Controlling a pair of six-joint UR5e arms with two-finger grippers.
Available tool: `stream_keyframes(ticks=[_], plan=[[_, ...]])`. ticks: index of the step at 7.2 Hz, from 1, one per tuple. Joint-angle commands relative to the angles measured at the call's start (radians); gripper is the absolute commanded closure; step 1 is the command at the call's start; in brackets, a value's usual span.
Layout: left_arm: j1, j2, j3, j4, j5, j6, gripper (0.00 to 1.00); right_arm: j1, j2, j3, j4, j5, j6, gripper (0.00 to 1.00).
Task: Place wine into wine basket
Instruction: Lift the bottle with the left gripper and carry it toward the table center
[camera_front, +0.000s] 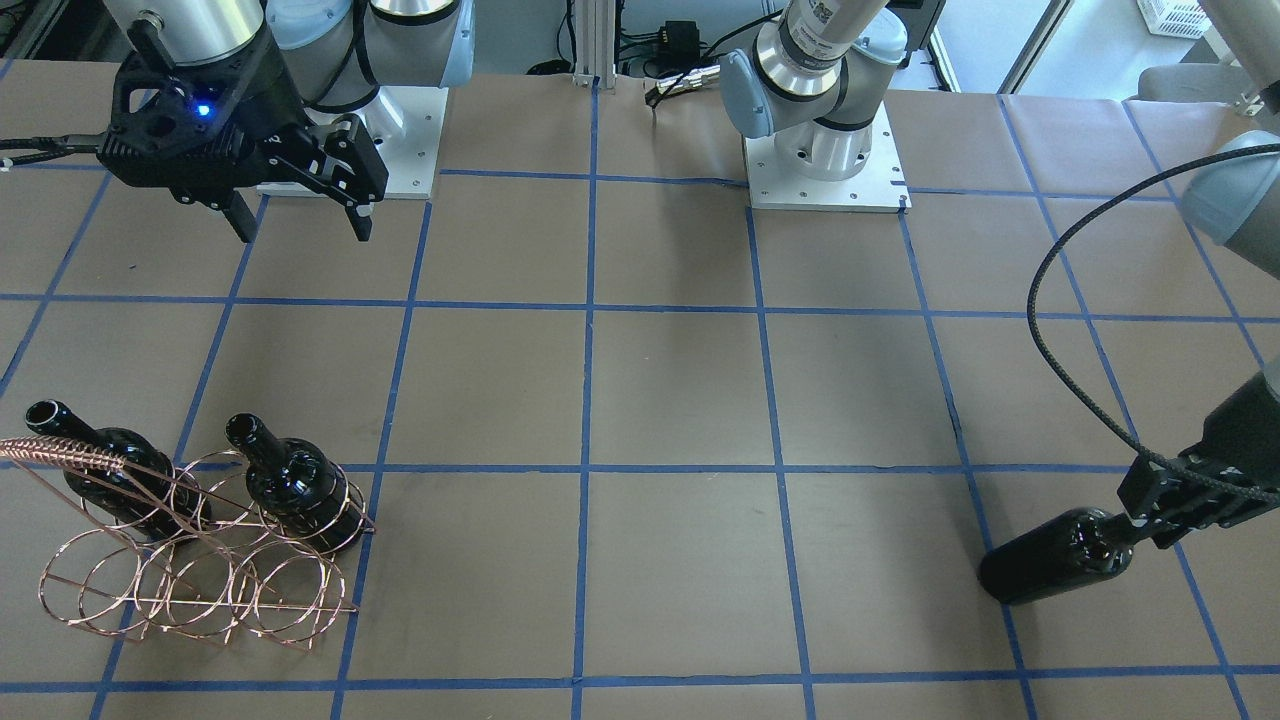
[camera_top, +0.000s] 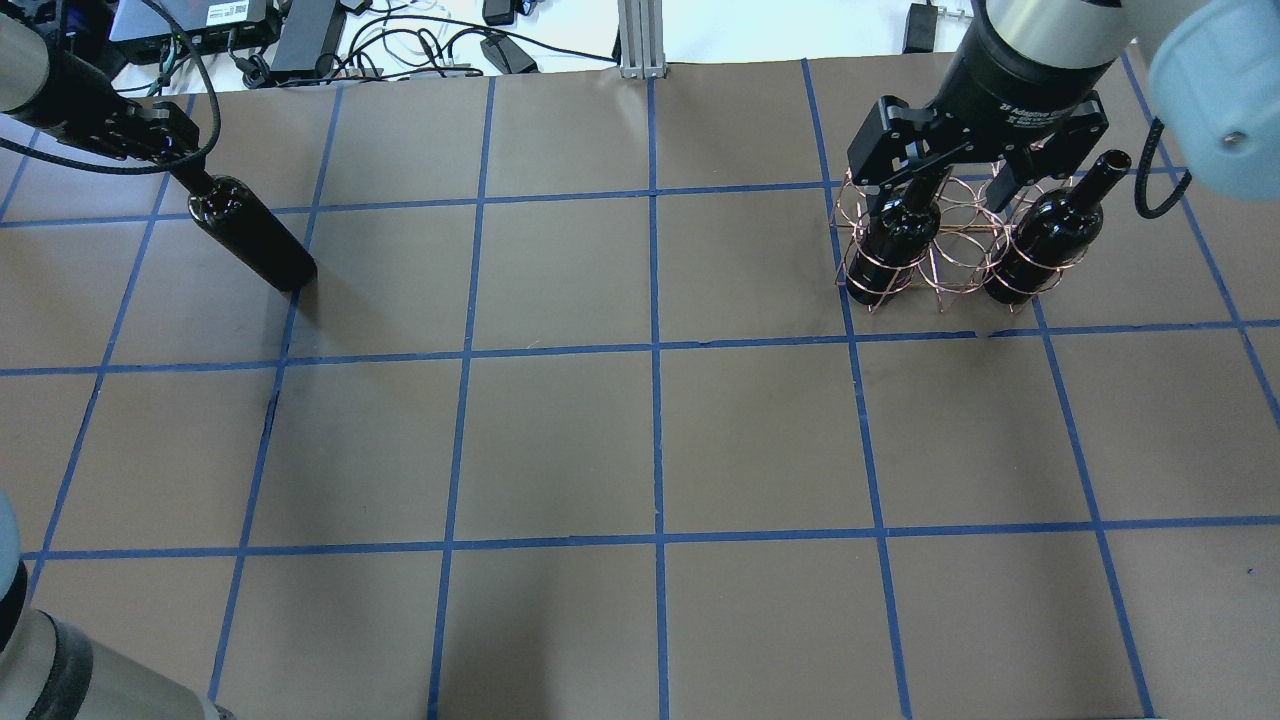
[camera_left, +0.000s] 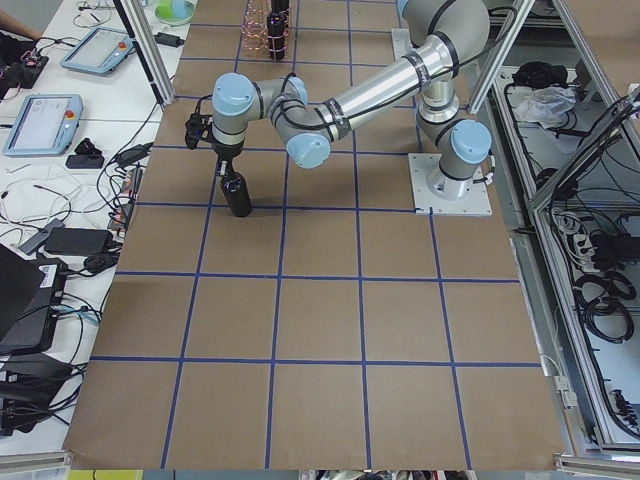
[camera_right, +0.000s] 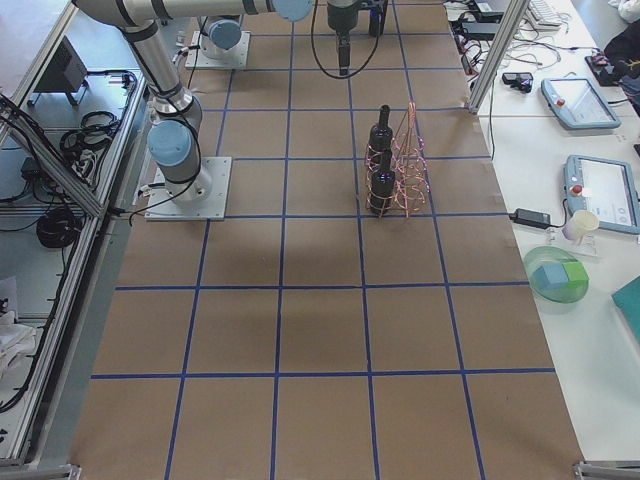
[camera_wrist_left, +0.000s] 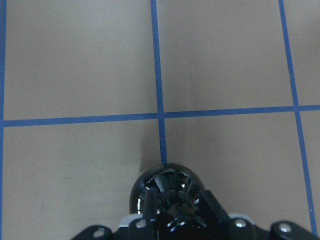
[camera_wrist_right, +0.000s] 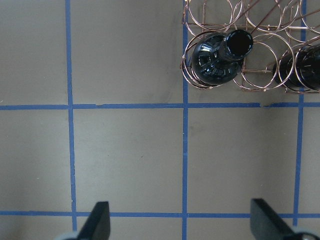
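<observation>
My left gripper is shut on the neck of a dark glass wine bottle and holds it upright at the table's far left; it also shows in the front view and the left wrist view. I cannot tell whether its base touches the table. The copper wire wine basket stands at the far right, with two like bottles upright in its rings. My right gripper is open and empty, high above the table, on the robot's side of the basket.
The table is covered in brown paper with a blue tape grid. The two arm bases are bolted at the robot's edge. Cables and power bricks lie past the far edge.
</observation>
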Motion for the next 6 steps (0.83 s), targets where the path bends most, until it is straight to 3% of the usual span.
stream_keyframes(ticks=[1, 4, 6], plan=[[-0.047, 0.043, 0.009, -0.013, 0.013, -0.017, 1.0, 0.0, 0.001, 0.0, 0.0, -0.002, 0.0, 0.0], [-0.387, 0.16, 0.001, -0.07, 0.192, -0.456, 1.0, -0.002, 0.001, 0.0, 0.0, -0.012, 0.0, 0.0], [-0.615, 0.193, -0.037, -0.073, 0.246, -0.687, 1.0, -0.002, 0.001, 0.002, 0.002, -0.012, 0.0, 0.0]])
